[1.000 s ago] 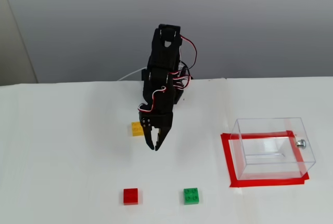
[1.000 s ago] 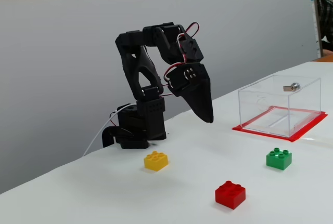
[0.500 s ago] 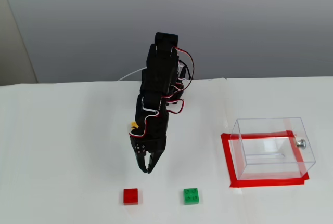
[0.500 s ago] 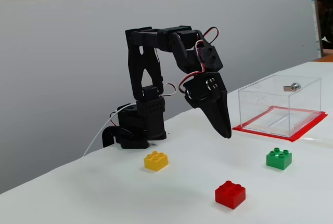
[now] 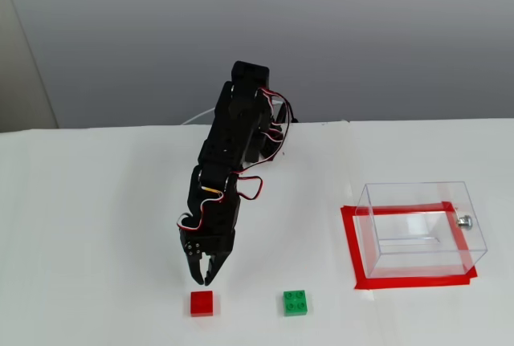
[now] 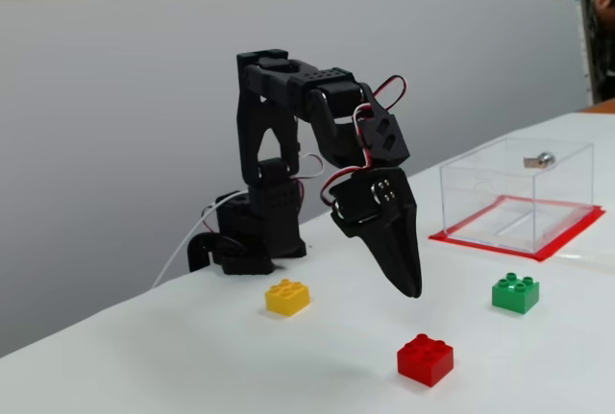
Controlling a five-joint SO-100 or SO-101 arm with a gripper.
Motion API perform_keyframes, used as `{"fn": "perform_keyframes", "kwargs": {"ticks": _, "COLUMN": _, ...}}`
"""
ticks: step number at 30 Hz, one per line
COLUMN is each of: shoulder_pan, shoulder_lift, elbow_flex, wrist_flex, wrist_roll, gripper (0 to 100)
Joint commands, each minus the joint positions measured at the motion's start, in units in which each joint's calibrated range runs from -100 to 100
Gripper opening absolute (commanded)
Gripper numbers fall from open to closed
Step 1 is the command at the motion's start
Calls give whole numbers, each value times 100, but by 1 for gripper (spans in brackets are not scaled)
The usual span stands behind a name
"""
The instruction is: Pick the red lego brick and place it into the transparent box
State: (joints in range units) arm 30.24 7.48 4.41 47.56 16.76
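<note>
The red lego brick (image 5: 201, 303) (image 6: 425, 359) lies on the white table near the front edge. My black gripper (image 5: 202, 279) (image 6: 412, 289) hangs just above and behind it, tips pointing down, not touching it. Its jaws look closed together and hold nothing. The transparent box (image 5: 418, 197) (image 6: 480, 193) stands empty well to the right in both fixed views, inside a red tape frame (image 5: 351, 250), with a small silver knob (image 5: 464, 220) (image 6: 544, 158) on its side.
A green brick (image 5: 296, 303) (image 6: 515, 292) lies between the red brick and the box. A yellow brick (image 6: 287, 297) lies near the arm's base (image 6: 252, 231); the arm hides it in the other fixed view. A grey wall stands behind the table.
</note>
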Motion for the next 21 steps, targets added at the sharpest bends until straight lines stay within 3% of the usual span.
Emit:
{"fn": "perform_keyframes", "kwargs": {"ticks": 1, "shoulder_pan": 41, "shoulder_lift": -6, "elbow_flex": -251, "wrist_flex": -117, "wrist_roll": 10, "gripper": 2}}
{"fn": "perform_keyframes", "kwargs": {"ticks": 8, "shoulder_pan": 34, "shoulder_lift": 147, "elbow_flex": -233, "wrist_flex": -204, "wrist_roll": 10, "gripper": 2}}
{"fn": "perform_keyframes", "kwargs": {"ticks": 15, "shoulder_pan": 19, "shoulder_lift": 316, "elbow_flex": -233, "wrist_flex": -239, "wrist_roll": 182, "gripper": 21}}
{"fn": "perform_keyframes", "kwargs": {"ticks": 21, "shoulder_pan": 34, "shoulder_lift": 469, "elbow_flex": -233, "wrist_flex": -395, "wrist_roll": 266, "gripper": 25}}
